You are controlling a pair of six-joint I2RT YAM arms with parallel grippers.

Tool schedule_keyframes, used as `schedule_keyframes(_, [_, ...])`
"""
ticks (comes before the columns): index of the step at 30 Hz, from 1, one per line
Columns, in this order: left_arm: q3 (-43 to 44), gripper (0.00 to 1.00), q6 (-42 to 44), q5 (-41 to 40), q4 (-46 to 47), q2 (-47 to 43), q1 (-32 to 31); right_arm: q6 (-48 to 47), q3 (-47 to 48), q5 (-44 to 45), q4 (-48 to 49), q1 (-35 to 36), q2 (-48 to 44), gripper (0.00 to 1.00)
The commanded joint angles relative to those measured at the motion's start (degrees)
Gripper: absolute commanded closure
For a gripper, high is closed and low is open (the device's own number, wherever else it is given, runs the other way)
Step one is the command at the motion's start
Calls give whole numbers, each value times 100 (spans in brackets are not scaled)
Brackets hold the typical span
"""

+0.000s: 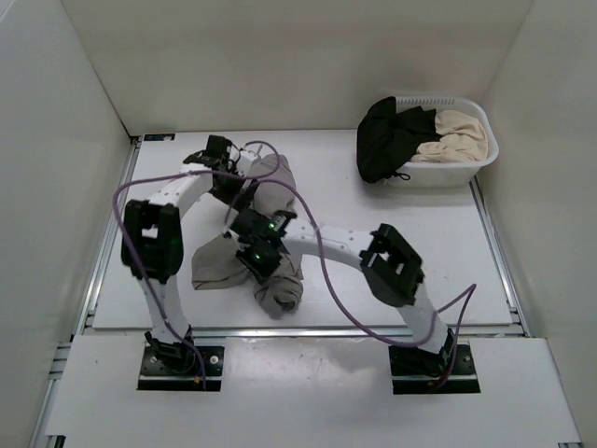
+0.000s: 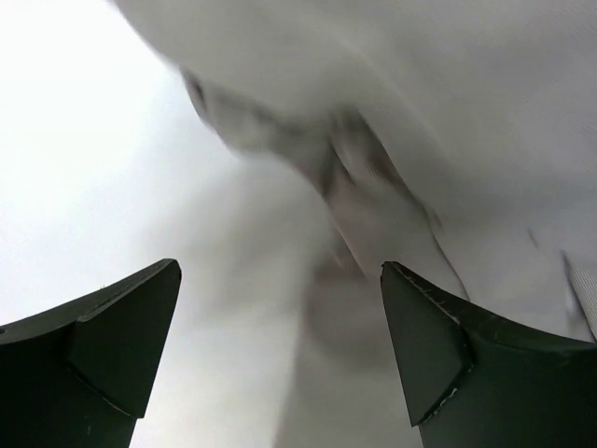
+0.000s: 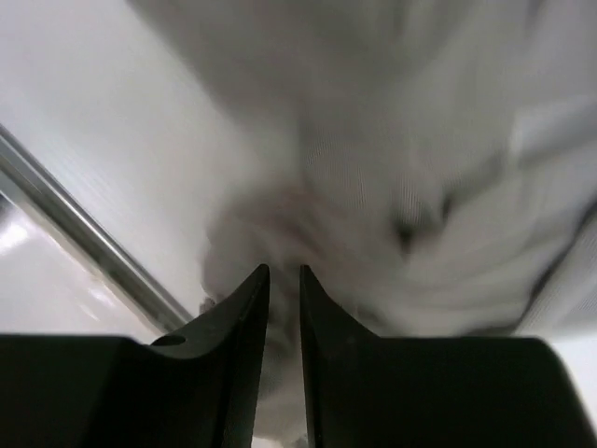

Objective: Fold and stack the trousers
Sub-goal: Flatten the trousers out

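The grey trousers (image 1: 216, 268) lie crumpled left of the table's middle, one leg bunched toward the front edge. My left gripper (image 1: 229, 177) hovers over their far end. In the left wrist view it (image 2: 280, 271) is open and empty, with the grey fabric (image 2: 373, 215) just beyond its fingertips. My right gripper (image 1: 254, 257) sits on the middle of the heap. In the right wrist view it (image 3: 284, 271) is nearly closed, pinching a fold of the trousers (image 3: 392, 187).
A white basket (image 1: 466, 170) stands at the back right, holding a black garment (image 1: 387, 135) and a beige garment (image 1: 457, 135). White walls enclose the table on three sides. A metal rail (image 3: 84, 238) runs along the table's edge.
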Motion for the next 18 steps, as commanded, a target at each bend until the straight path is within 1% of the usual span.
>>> schedule_keyframes(1, [917,0,-84,-111,-19,656,3,-797,2014,-382,-768,-143,1006,76])
schedule_keyframes(2, [1468,0,-145,11,-90,1041,64,-876,2611,-477,-1153,-143,1263,76])
schedule_keyframes(3, [1734,0,-145,125,-169,1219,65,-929,3165,-478,-1339,-143,1596,76])
schedule_keyframes(4, [1989,0,-145,274,-256,1378,65,-929,3571,-478,-1419,-143,1600,76])
schedule_keyframes(5, [2227,0,-145,528,-431,1527,65,-929,3767,-478,-1420,-143,1600,73])
schedule_keyframes(6, [2603,0,-145,617,-485,1781,65,-929,3508,-478,-1168,-143,1408,66])
schedule_keyframes(7, [2720,0,-50,679,-486,1879,-40,-929,3140,-400,-965,-143,893,61])
schedule_keyframes(8, [2800,0,151,680,-538,1967,-119,-851,2683,-338,-763,-143,575,55])
schedule_keyframes(9, [2853,0,275,680,-539,2099,-311,-850,1783,-103,-422,-143,250,44])
schedule_keyframes(10, [2853,0,381,567,-539,2169,-426,-693,1391,39,-331,-143,-354,42])
schedule_keyframes(11, [2853,0,452,226,-539,2248,-523,-614,1030,145,-261,-239,-647,42])
schedule_keyframes(12, [2853,0,452,127,-539,2319,-594,-543,391,198,-199,-388,-1216,40])
schedule_keyframes(14, [2906,0,452,231,-539,2451,-594,-420,-140,391,-199,-538,-1746,40])
schedule_keyframes(15, [2906,1,452,484,-539,2504,-647,-341,-343,740,-259,-652,-2219,40])
schedule_keyframes(16, [2836,6,452,661,-539,2504,-647,-340,-501,943,-408,-705,-2432,40])
schedule_keyframes(17, [2836,28,452,836,-539,2452,-699,-236,-712,1163,-479,-767,-2626,40])
schedule_keyframes(18, [2740,37,565,1125,-539,2382,-752,-183,-801,1409,-558,-924,-2984,40])
